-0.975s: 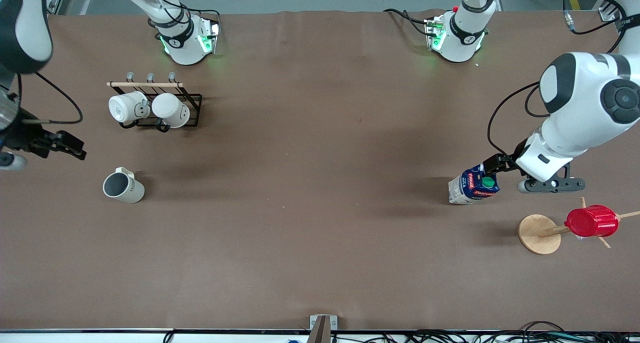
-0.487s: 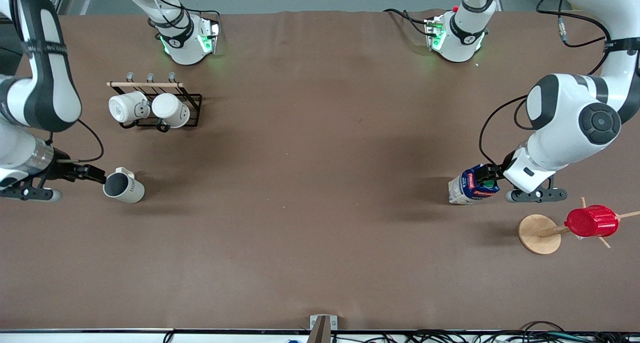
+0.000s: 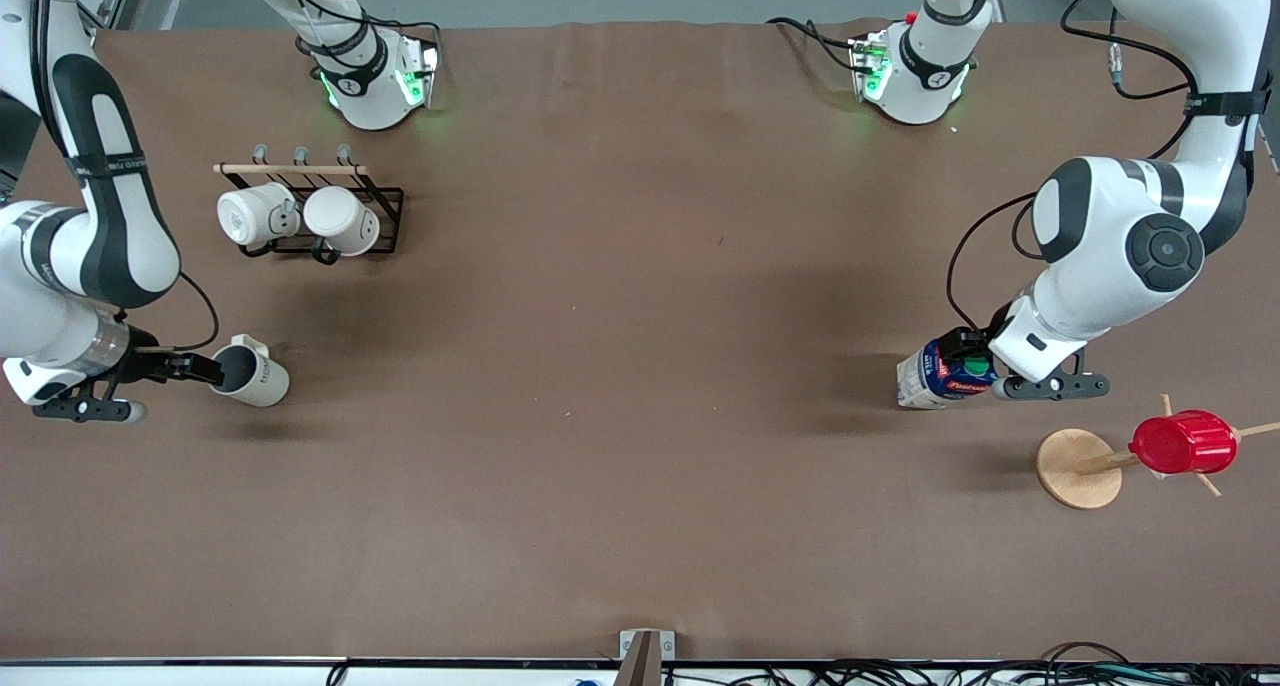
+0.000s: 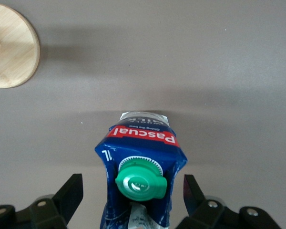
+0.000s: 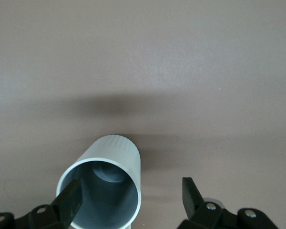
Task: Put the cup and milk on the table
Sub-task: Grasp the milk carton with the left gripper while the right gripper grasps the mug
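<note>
While both grippers' jaws stand open, holding nothing, the left gripper (image 4: 132, 191) should close squarely across the milk carton (image 4: 142, 167); the right gripper (image 5: 128, 195) should pinch the mug (image 5: 102, 191) wall it straddles.

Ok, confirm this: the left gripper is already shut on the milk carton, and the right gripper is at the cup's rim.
Not quite. In the left wrist view the left gripper is open, its fingers apart from the milk carton between them. The right gripper is at the cup rim.

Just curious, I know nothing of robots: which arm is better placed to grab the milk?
Left. Its tool is open with a finger on each side of the milk. The right tool is at the cup.
</note>
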You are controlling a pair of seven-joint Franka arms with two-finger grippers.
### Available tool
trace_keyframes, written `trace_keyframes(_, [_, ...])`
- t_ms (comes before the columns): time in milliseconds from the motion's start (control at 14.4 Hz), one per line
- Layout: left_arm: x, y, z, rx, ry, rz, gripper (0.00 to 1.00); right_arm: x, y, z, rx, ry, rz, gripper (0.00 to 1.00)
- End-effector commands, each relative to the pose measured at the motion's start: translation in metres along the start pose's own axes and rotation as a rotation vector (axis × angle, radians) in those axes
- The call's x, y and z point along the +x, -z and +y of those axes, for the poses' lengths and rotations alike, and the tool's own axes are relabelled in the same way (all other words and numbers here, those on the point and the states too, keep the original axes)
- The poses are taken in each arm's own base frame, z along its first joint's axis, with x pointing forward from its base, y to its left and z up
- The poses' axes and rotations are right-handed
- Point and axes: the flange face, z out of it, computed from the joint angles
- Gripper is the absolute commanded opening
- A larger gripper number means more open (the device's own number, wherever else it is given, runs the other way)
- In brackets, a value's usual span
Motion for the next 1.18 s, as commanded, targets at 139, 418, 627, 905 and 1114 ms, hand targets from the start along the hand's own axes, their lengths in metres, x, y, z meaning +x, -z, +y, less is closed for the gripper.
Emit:
trace_keyframes(139, [-0.001, -0.005, 0.000, -0.001, 0.012, 0.011, 0.77, -0.017, -0.022, -0.005, 0.027, 0.010, -0.045, 0.90])
trace_keyframes(418, [-0.002, -0.007, 0.001, -0.001, 0.011, 0.009, 0.72, -0.026, -0.035, -0.006, 0.033, 0.011, -0.075, 0.58])
trace_keyframes(627, [-0.002, -0.009, 0.001, -0.002, 0.012, 0.006, 0.61, -0.027, -0.036, -0.007, 0.034, 0.012, -0.083, 0.12])
trace_keyframes(905, [-0.004, -0.012, 0.001, -0.003, 0.011, 0.000, 0.50, -0.028, -0.038, -0.007, 0.035, 0.012, -0.088, 0.00])
trace_keyframes(1114, [-0.004, -0.016, 0.001, -0.003, 0.012, -0.003, 0.29, -0.027, -0.038, -0.010, 0.036, 0.014, -0.094, 0.00])
